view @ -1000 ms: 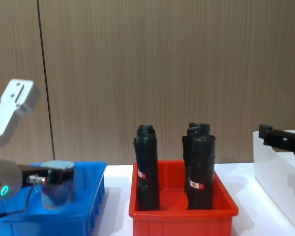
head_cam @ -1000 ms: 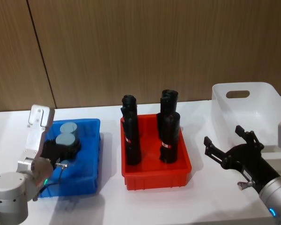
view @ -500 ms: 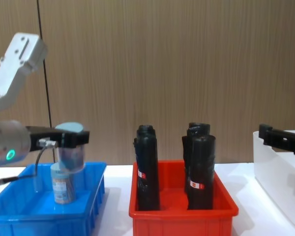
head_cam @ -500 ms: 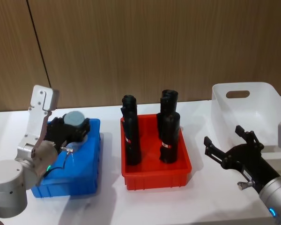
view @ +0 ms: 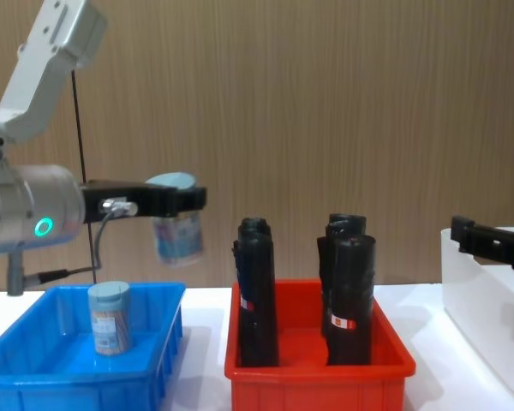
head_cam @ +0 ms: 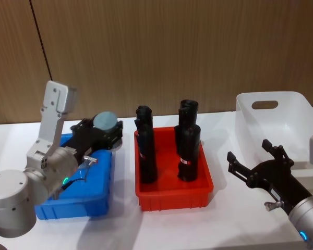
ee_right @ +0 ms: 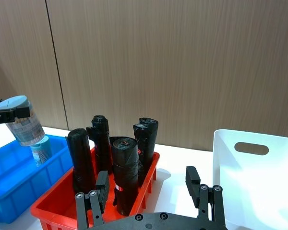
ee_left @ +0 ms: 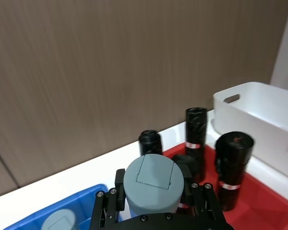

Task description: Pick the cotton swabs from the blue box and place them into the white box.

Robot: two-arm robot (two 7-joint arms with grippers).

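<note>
Clear plastic swab jar w/ grey lid [view: 178, 238] is clamped in left gripper [view: 176, 197], mid-left of chest frame, above rim of shallow blue plastic bin [view: 43, 378]. Transfer step: next, jar must be carried over tall black cylinders [view: 257, 291] to translucent white tub [head_cam: 302, 121], far right. Right gripper [head_cam: 249, 152] is parked beside the tub, fingers spread wide.

Lab-type robot test bench: plain white table [head_cam: 188, 224], wood-panel wall [head_cam: 172, 52] on the far side, blue box [head_cam: 73, 208], red bin [head_cam: 175, 200], white box [head_cam: 289, 104] lined up left to right.
</note>
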